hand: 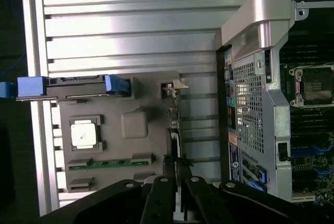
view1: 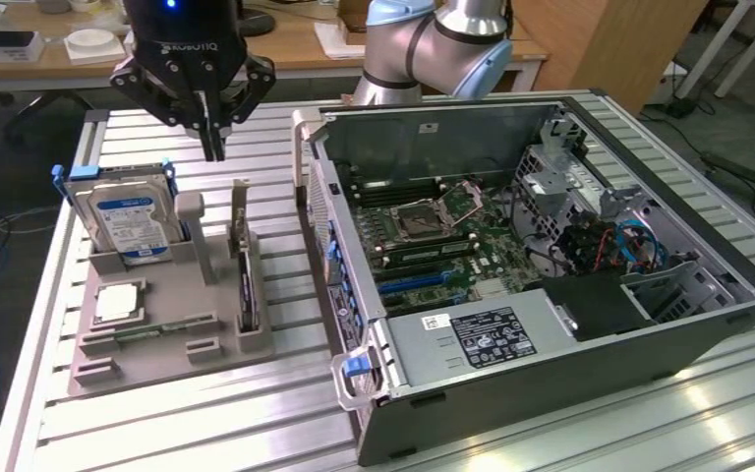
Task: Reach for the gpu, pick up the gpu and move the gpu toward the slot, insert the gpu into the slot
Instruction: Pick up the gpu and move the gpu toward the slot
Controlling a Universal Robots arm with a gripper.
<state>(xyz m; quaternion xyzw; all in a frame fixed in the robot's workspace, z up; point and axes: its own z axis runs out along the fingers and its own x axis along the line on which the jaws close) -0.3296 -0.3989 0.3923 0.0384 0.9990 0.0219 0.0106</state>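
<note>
The gpu (view1: pixel 244 275) stands on edge in the grey holder tray (view1: pixel 168 369), a thin dark card with its silver bracket at the far end. In the wrist view the gpu (hand: pixel 175 130) runs as a narrow edge with the bracket near the tray's corner. My gripper (view1: pixel 212 146) hangs above the tray's far side, over and slightly behind the card, holding nothing. In the wrist view the gripper (hand: pixel 178 185) has its fingers a narrow gap apart, lined up over the card's edge. The blue slot (view1: pixel 415 282) lies on the motherboard inside the open computer case (view1: pixel 613 344).
A silver hard drive (view1: pixel 126 221) with a blue-white label stands in the tray beside the gpu. A processor chip (view1: pixel 118 302) and a green memory stick (view1: pixel 154 327) lie in the tray. The case wall (view1: pixel 331 256) rises close to the card. A slatted metal table (view1: pixel 194 433) carries everything.
</note>
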